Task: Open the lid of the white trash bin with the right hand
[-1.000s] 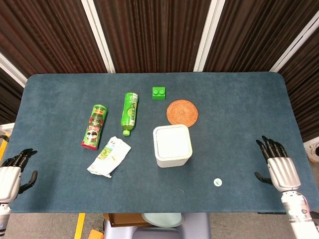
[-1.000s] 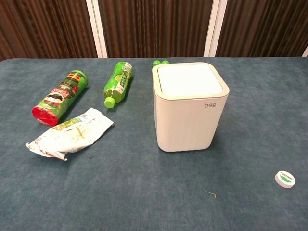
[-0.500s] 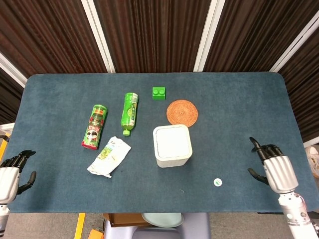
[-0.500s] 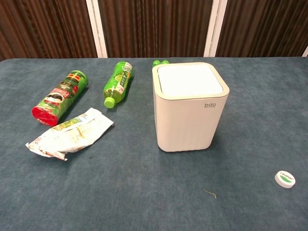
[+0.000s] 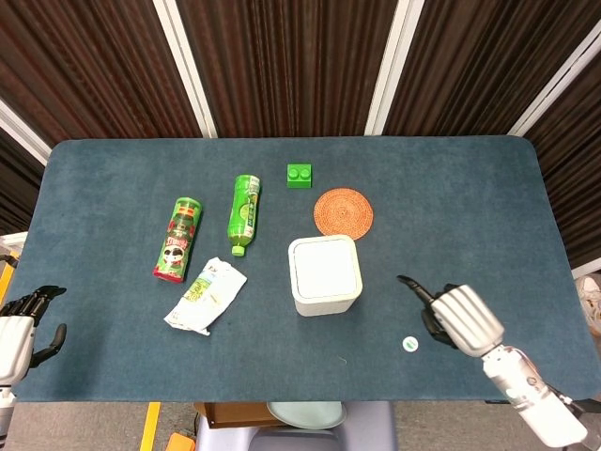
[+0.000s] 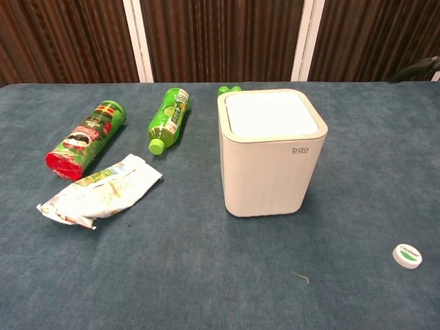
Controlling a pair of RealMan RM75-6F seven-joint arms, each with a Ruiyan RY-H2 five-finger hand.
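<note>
The white trash bin stands near the table's middle with its flat lid closed. My right hand hovers to the right of the bin, apart from it and holding nothing. Its fingers reach left toward the bin. In the chest view only a dark tip of that hand shows at the upper right edge. My left hand hovers at the table's front left edge with nothing in it.
Left of the bin lie a green bottle, a green snack can and a crumpled packet. An orange coaster and a green brick sit behind it. A small white cap lies just below the right hand.
My right hand has moved left from the table's right edge toward the bin and turned its fingers to point at it. The left hand and the bin have stayed put.
</note>
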